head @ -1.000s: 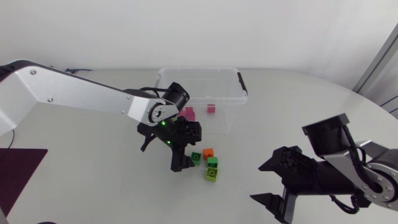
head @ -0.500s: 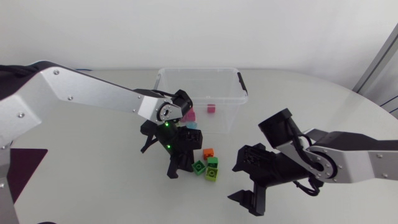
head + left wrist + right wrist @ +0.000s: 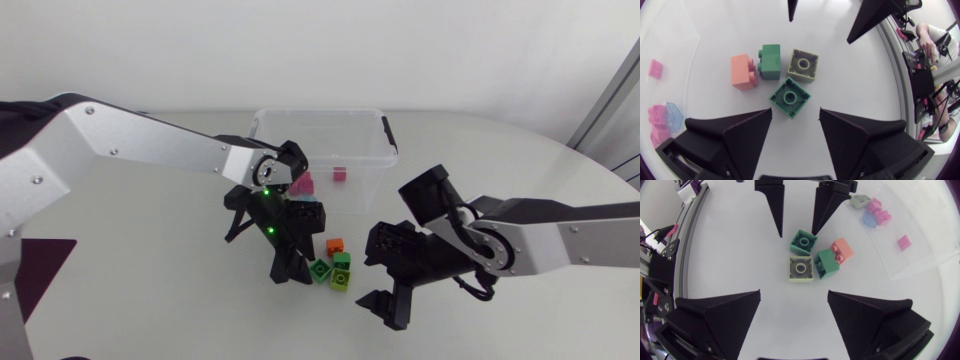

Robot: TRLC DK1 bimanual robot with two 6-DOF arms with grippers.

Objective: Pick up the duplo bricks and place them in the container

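Observation:
Four duplo bricks lie together on the white table: a dark green square brick (image 3: 320, 268) (image 3: 790, 97), an orange one (image 3: 335, 245) (image 3: 743, 71), a green one (image 3: 342, 260) (image 3: 769, 61) and a lime one (image 3: 341, 279) (image 3: 801, 269). My left gripper (image 3: 292, 271) (image 3: 796, 114) hangs open over the dark green square brick, which sits at the mouth of its fingers, untouched. My right gripper (image 3: 385, 308) (image 3: 794, 294) is open just right of the cluster, with the lime brick ahead of it. The clear container (image 3: 372, 170) behind holds pink bricks (image 3: 338, 174) and a light blue one (image 3: 308, 200).
The two grippers face each other across the bricks, with little room between them; in the right wrist view my left arm's fingertips (image 3: 776, 210) flank the dark green brick (image 3: 803, 242). The container's black latch (image 3: 389, 134) is on its right end.
My right arm has swung in from the right edge to the bricks. The left gripper shifted slightly and the dark green square brick slid a little towards the table's front.

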